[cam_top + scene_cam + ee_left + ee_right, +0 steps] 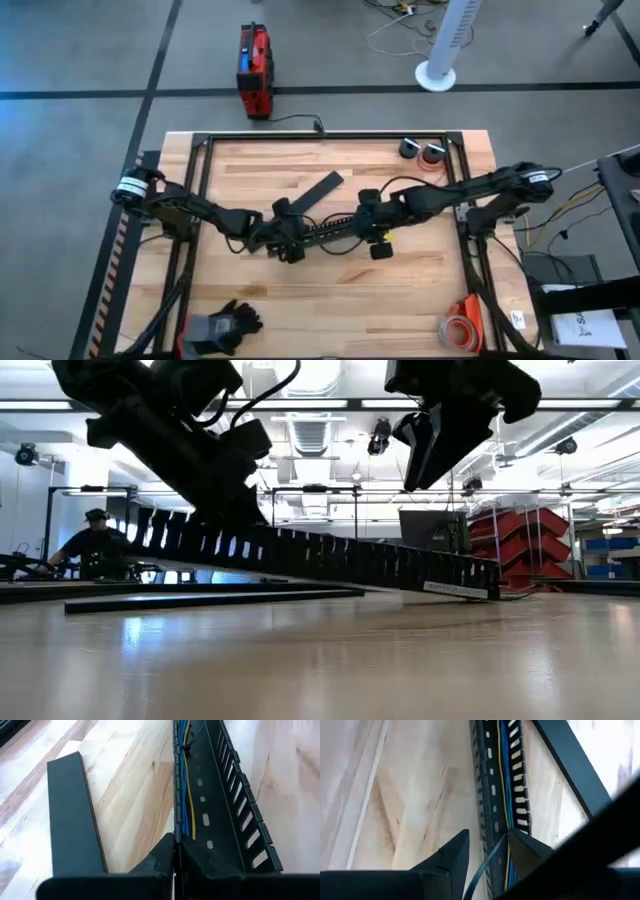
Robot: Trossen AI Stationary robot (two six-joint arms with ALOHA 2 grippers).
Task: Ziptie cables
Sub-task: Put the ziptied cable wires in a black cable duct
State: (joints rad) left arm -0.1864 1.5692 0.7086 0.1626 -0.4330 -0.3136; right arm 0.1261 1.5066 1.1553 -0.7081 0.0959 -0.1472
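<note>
1. High view: two arms meeting mid-table over one slotted cable duct (325,228). Left gripper (290,247) at the duct's left end, right gripper (378,240) at its right end. One flat black cover strip (318,192) lying diagonal just beyond the duct. Two tape rolls (424,152) at the far right corner, one black glove (228,322) near the left front edge, one orange roll (462,325) at the right front. One red case (254,70) on the floor.
2. Low view: duct (330,563) tilted, left end raised, right end on the wooden table (320,660). One person seated far left in the room.
3. Left wrist view: left gripper (176,862) clenched on the duct's side wall. Cables (186,795) inside the channel, blue and yellow, exact count unclear; one small black tie around them near the far end. One cover strip (72,815) alongside.
4. Right wrist view: right gripper (487,850) spread, hovering above the duct, gripping nothing. Cables (504,780) running down the channel below its fingers.
</note>
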